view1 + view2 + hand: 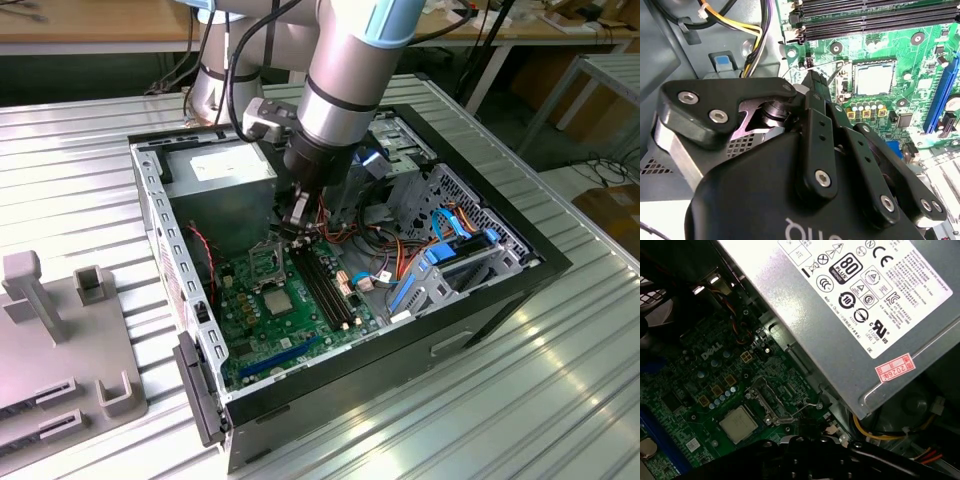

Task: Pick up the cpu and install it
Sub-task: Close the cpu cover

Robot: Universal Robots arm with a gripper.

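Note:
The cpu (875, 78) is a pale silvery square lying flat in its socket on the green motherboard (300, 330), and it also shows in the first wrist view (738, 423) and the exterior view (275, 300). Beside it the metal socket frame (767, 401) stands flipped open, with a thin wire lever (805, 411) running along its edge. My gripper (296, 230) reaches down inside the computer case, a short way from the cpu. It is shut, with nothing visible between the fingers. Its tip (812, 79) sits close to the wire lever; I cannot tell whether they touch.
The silver power supply (850, 305) stands right next to the socket area (225, 175). Black memory slots (325, 285), cable bundles (385, 265) and a blue drive bracket (450, 255) crowd the case. A grey fixture block (60, 340) rests on the ribbed table at the exterior view's left.

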